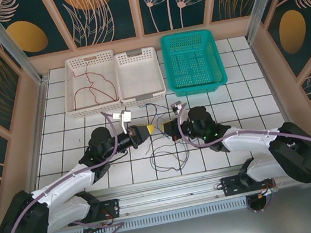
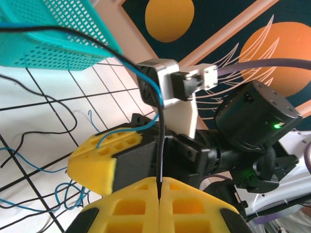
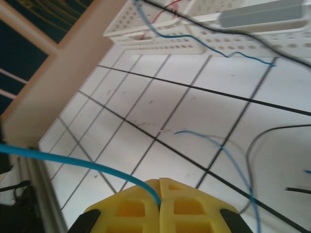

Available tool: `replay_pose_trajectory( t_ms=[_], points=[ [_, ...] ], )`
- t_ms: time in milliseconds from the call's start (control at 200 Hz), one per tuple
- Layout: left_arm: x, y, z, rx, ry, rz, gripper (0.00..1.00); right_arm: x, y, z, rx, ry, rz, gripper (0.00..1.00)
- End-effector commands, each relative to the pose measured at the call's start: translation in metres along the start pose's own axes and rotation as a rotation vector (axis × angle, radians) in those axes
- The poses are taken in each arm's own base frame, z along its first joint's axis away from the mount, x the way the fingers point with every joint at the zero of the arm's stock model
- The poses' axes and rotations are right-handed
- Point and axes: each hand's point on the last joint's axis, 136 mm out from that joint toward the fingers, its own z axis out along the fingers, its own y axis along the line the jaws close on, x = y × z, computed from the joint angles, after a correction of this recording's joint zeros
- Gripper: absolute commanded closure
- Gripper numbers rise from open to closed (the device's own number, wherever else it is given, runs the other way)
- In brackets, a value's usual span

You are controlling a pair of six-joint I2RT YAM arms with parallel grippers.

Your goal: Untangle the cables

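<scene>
The left gripper (image 2: 159, 187) has its yellow, waffle-ribbed pads pressed flat together on a hair-thin black cable (image 2: 161, 145), which rises from the seam between them and bends over to the left in its wrist view. Facing it tip to tip at the middle of the table, the right gripper (image 3: 159, 188) is likewise clamped, its blocky yellow fingers closed on a glossy blue cable (image 3: 73, 162) that arcs away to the left in its wrist view.

Below the two grippers, a loose tangle of black and blue cables (image 1: 168, 153) lies in slack loops on the white tiled table (image 1: 250, 106), a smooth surface gridded with dark grout. More strands run from the grippers up towards the baskets.

At the far edge stand three rectangular plastic baskets side by side. A thin red cable (image 1: 90, 82) curls alone inside the left white basket (image 1: 88, 58), whose walls are pierced with rows of round holes. The middle white basket (image 1: 139, 77) matches it, and a teal basket (image 1: 193, 64) of fine mesh stands on the right.
</scene>
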Motion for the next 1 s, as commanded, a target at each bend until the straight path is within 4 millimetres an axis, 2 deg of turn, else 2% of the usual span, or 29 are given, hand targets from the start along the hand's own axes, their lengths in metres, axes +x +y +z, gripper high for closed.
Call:
replay_pose_trajectory(
  t_ms=[0, 195, 240, 260, 430, 641, 771, 991],
  points=[
    [-0.002, -0.010, -0.005, 0.015, -0.005, 0.023, 1.00, -0.002, -0.040, -0.009, 0.165, -0.031, 0.078, 1.00],
    [-0.004, -0.014, -0.016, -0.027, -0.004, 0.050, 1.00, 0.007, -0.104, -0.036, 0.321, -0.077, 0.277, 1.00],
    [-0.005, -0.015, -0.019, -0.042, -0.007, 0.060, 1.00, 0.012, -0.106, -0.039, 0.326, -0.070, 0.289, 1.00],
    [-0.008, -0.017, -0.021, -0.044, -0.014, 0.070, 1.00, 0.009, -0.115, -0.044, 0.351, -0.087, 0.307, 1.00],
    [-0.022, -0.029, -0.033, -0.099, -0.038, 0.124, 1.00, 0.017, -0.139, -0.060, 0.463, -0.106, 0.350, 1.00],
    [-0.047, -0.045, -0.051, -0.188, -0.080, 0.182, 1.00, 0.046, -0.182, -0.086, 0.615, -0.103, 0.502, 1.00],
    [-0.071, -0.069, -0.069, -0.220, -0.141, 0.245, 1.00, 0.059, -0.200, -0.099, 0.649, -0.109, 0.576, 1.00],
    [-0.116, -0.122, -0.105, -0.240, -0.266, 0.350, 1.00, 0.060, -0.208, -0.103, 0.675, -0.119, 0.604, 1.00]
  ],
)
